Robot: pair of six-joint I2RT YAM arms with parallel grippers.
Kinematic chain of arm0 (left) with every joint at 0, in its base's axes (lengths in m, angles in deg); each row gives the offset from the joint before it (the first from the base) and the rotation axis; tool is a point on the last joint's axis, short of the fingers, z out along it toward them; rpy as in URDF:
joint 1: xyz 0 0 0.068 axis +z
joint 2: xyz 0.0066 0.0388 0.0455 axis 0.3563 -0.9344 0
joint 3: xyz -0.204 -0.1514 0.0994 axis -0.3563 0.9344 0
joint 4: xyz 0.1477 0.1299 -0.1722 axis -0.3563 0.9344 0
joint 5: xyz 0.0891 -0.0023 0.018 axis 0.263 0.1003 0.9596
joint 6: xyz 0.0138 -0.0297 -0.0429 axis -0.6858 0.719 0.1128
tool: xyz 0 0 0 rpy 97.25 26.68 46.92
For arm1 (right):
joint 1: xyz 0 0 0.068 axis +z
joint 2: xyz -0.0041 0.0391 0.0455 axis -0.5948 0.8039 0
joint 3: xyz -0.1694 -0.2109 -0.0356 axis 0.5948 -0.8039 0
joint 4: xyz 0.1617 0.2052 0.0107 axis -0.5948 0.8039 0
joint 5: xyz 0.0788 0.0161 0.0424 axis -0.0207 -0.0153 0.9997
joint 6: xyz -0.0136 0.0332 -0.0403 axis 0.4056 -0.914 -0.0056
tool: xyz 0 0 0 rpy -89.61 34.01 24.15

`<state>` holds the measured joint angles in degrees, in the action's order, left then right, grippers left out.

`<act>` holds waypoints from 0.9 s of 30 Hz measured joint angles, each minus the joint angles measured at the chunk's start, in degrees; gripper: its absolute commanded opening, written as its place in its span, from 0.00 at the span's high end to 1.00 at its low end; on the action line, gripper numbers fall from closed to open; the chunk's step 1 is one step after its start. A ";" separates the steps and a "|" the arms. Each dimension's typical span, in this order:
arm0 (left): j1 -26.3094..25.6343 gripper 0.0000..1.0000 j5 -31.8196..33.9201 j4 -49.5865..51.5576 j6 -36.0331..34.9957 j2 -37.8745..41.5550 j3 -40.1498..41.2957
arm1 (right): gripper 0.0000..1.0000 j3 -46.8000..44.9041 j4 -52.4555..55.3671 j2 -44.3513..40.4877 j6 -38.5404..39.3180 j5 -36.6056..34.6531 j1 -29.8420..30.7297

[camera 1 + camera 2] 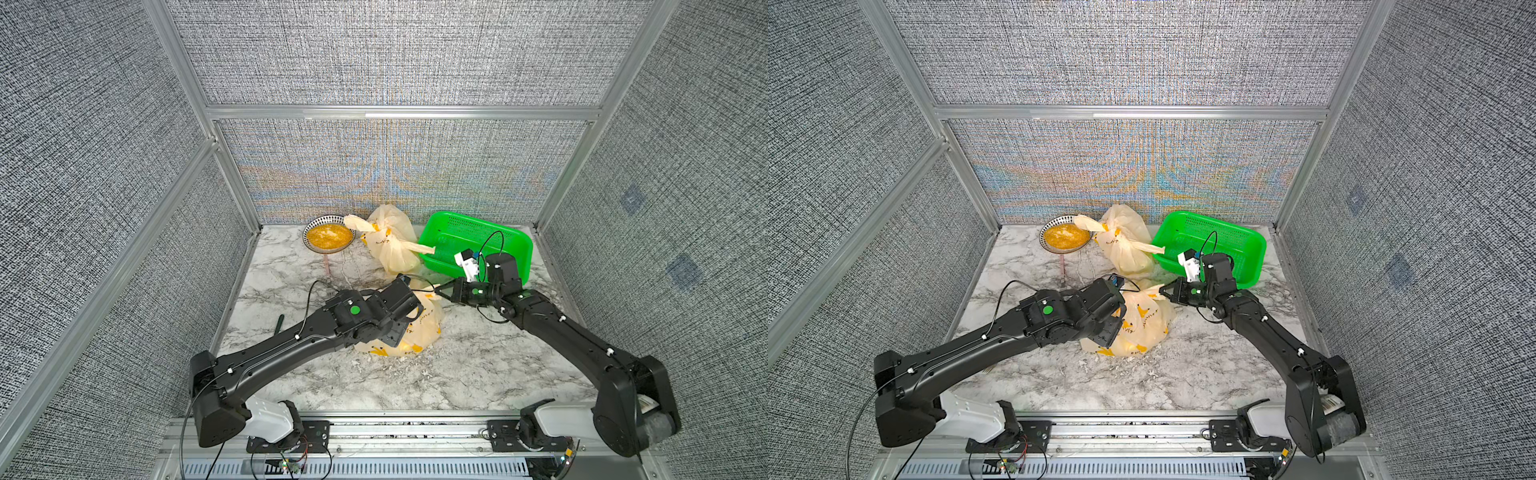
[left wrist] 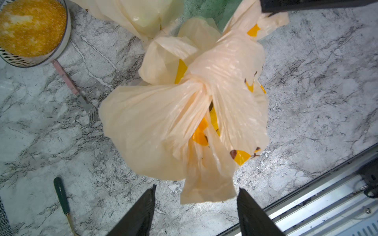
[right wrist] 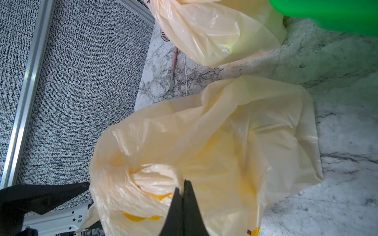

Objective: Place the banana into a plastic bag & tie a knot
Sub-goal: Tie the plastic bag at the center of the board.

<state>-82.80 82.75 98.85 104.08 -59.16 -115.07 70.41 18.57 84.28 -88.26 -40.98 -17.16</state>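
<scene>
The pale yellow plastic bag [image 1: 419, 328] [image 1: 1144, 328], printed with yellow shapes, sits mid-table. In the left wrist view its two ears cross in a twisted bunch [image 2: 201, 85]. One loose ear [image 2: 206, 190] hangs between the fingers of my left gripper [image 2: 197, 187], which is open above the bag and touches nothing. My right gripper [image 3: 182, 182] [image 1: 438, 293] [image 1: 1163, 291] is shut on the other ear's film at the bag's far right side. The banana is hidden; yellow patches behind the film cannot be told from the prints.
A second tied bag [image 1: 390, 245] stands at the back beside a green basket [image 1: 515, 249]. A bowl of yellow grains [image 1: 330, 237], a fork [image 1: 328, 268] and a green-handled utensil [image 1: 277, 324] lie to the left. White flecks pattern the marble table [image 1: 478, 374].
</scene>
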 measured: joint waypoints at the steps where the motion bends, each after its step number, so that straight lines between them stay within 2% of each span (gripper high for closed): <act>1: 0.00 0.40 -0.33 -0.24 -0.11 -0.39 -0.28 | 1.00 0.00 0.02 0.00 0.02 0.00 0.00; 4: -0.02 0.49 -1.79 -1.42 -0.52 -1.16 -0.63 | 1.00 0.00 0.02 0.00 0.02 0.00 0.00; 9: 0.00 0.74 -1.29 -2.03 -0.90 -2.60 -1.01 | 1.00 0.00 0.02 -0.11 0.20 0.00 0.09; 14: 0.07 0.83 0.52 -1.62 -1.27 -3.91 -1.70 | 1.00 0.00 0.04 -0.15 0.42 0.02 0.09; 16: 0.07 1.00 1.22 -1.22 -1.27 -4.68 -2.16 | 1.00 0.00 0.04 -0.15 0.48 0.02 0.09; 21: 0.07 1.00 1.77 0.48 -1.27 -4.74 -4.07 | 1.00 0.00 0.44 -0.39 0.72 -0.48 0.09; 27: 3.39 1.00 -1.73 0.74 -0.81 3.08 -3.76 | 1.00 1.33 2.95 -2.62 1.38 -4.85 -0.35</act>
<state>-79.42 81.02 99.60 103.27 -56.08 -118.83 71.75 21.52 81.66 -86.89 -45.83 -17.51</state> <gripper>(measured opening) 0.062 0.050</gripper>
